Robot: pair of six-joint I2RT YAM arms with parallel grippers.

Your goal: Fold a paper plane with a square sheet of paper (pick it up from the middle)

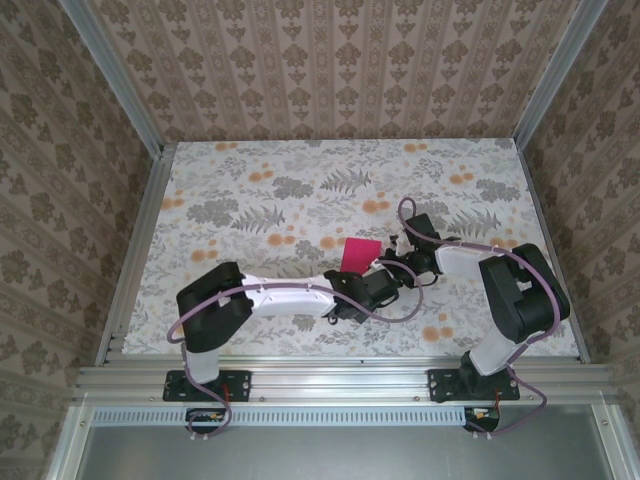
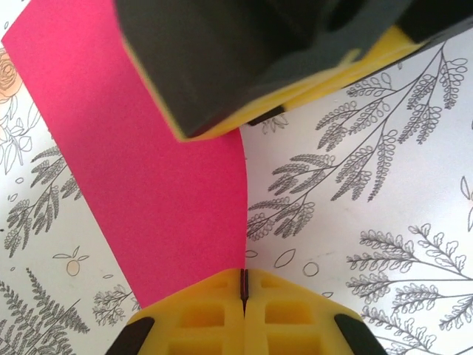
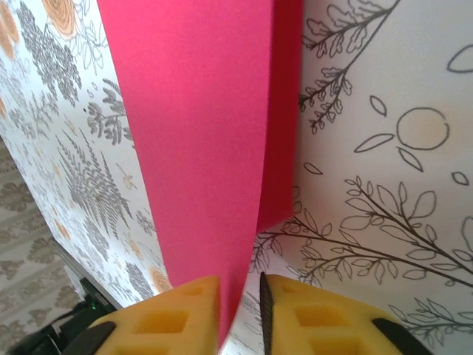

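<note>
The square sheet of paper [image 1: 358, 252] is magenta-pink and stands bent up off the flowered table between both grippers. In the left wrist view my left gripper [image 2: 244, 285] is shut, with the lower edge of the sheet [image 2: 155, 192] pinched in the seam of its yellow fingers. In the right wrist view the sheet [image 3: 199, 140] runs down between the jaws of my right gripper [image 3: 240, 296]. It lies against the left finger [image 3: 185, 310], and a gap shows beside the right one. A second layer [image 3: 284, 111] hangs behind. The paper plane is not yet made.
The right gripper's dark and yellow finger [image 2: 244, 66] sits close above the sheet in the left wrist view. The table [image 1: 250, 190] has a leaf and orange flower print. Aluminium rails [image 1: 135, 250] and patterned walls [image 1: 340, 60] border it on three sides.
</note>
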